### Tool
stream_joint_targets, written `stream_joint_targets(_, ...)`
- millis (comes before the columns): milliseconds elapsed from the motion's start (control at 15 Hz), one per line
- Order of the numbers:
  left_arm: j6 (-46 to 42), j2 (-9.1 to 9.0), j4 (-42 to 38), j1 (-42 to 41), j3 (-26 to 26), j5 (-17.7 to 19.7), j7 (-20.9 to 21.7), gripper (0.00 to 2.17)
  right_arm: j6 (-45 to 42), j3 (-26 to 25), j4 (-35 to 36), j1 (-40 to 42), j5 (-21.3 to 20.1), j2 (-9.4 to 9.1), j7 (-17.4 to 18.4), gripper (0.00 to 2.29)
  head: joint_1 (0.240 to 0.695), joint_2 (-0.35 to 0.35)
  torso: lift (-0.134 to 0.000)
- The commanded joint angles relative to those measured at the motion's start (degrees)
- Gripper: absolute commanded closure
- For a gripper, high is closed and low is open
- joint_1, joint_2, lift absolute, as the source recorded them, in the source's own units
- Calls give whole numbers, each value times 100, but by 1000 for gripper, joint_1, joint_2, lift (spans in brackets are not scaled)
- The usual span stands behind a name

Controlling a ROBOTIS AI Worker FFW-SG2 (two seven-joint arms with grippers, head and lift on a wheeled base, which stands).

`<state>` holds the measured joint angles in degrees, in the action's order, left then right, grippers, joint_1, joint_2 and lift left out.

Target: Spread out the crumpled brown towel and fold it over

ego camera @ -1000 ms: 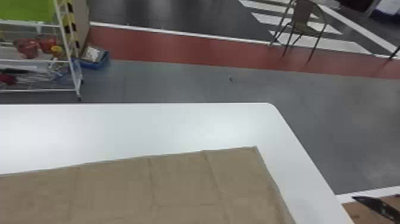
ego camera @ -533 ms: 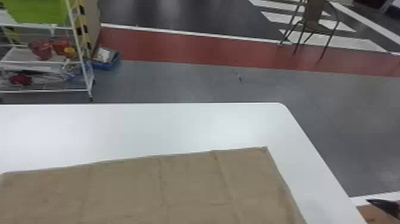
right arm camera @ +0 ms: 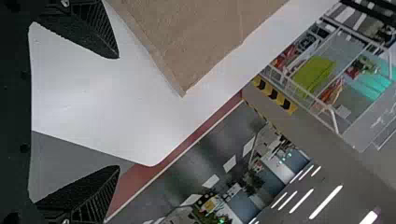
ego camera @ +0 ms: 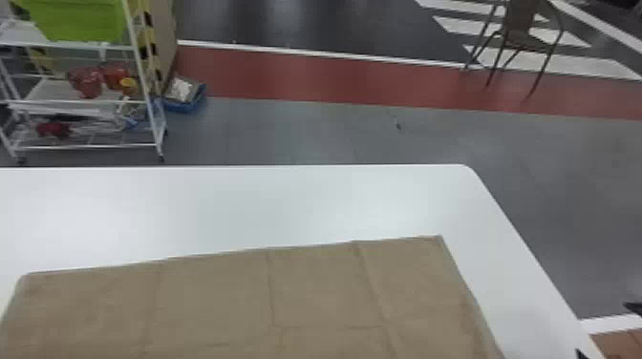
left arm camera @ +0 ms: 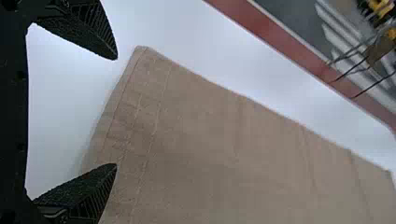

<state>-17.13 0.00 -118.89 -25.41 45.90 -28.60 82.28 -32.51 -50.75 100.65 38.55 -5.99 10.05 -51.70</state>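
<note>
Here — wrist view: stitched towel hem, left end effector open | head view: creases — right end effector open

The left gripper and the right gripper are both finished in black. On each, a broad, smooth-edged palm is fitted with two fingers, tapered to blunt points. Their inner faces are covered in a rough, grainy texture, while their sides are marked by close-set slanting ribs. Small, dark round spots are set in the palm, and the right gripper's finger roots are dotted with silvery screw heads.
</note>
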Motion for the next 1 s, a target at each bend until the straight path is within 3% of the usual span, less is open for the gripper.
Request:
stream_joint_targets(0, 496, -15, 261, 247, 86, 873, -151, 76, 1437, -5, 579, -322, 327, -214, -77, 33, 695, -230, -122)
stream_joint_targets(67, 672, -15, 357, 344, 86, 1207, -291, 76, 2052, 39, 851, -471, 344, -311, -77, 33, 695, -237, -122)
stream_joint_targets(133, 742, -15, 401, 440, 24, 1278, -282, 80, 2527, 83, 1054, -594, 344, -364, -121, 33, 695, -236, -122)
stream_joint_targets(267, 1094, -15, 507, 889, -143, 935, -195, 90, 3669, 171, 1475, -937, 327, -399, -323, 33, 695, -215, -122)
stream_joint_targets(533, 2922, -15, 999, 2075, -459, 56, 16, 211, 3827, 312, 1678, -1095, 204, -504, -463, 33, 695, -159, -122)
stream_joint_targets(667, 3344, 246, 1403, 2321, -820, -199, -1, 211, 3810, 276, 1651, -1043, 204, -495, -463, 33, 695, -138, -122)
stream_joint_targets(800, 3361, 272, 1808, 2602, -978, -700, -10, 215, 3810, 197, 1616, -981, 230, -487, -463, 33, 695, -142, -122)
stream_joint_targets(933, 4100, 369, 1939, 2708, -1162, -788, -36, 188, 3792, 136, 1598, -928, 265, -487, -463, 33, 695, -154, -122)
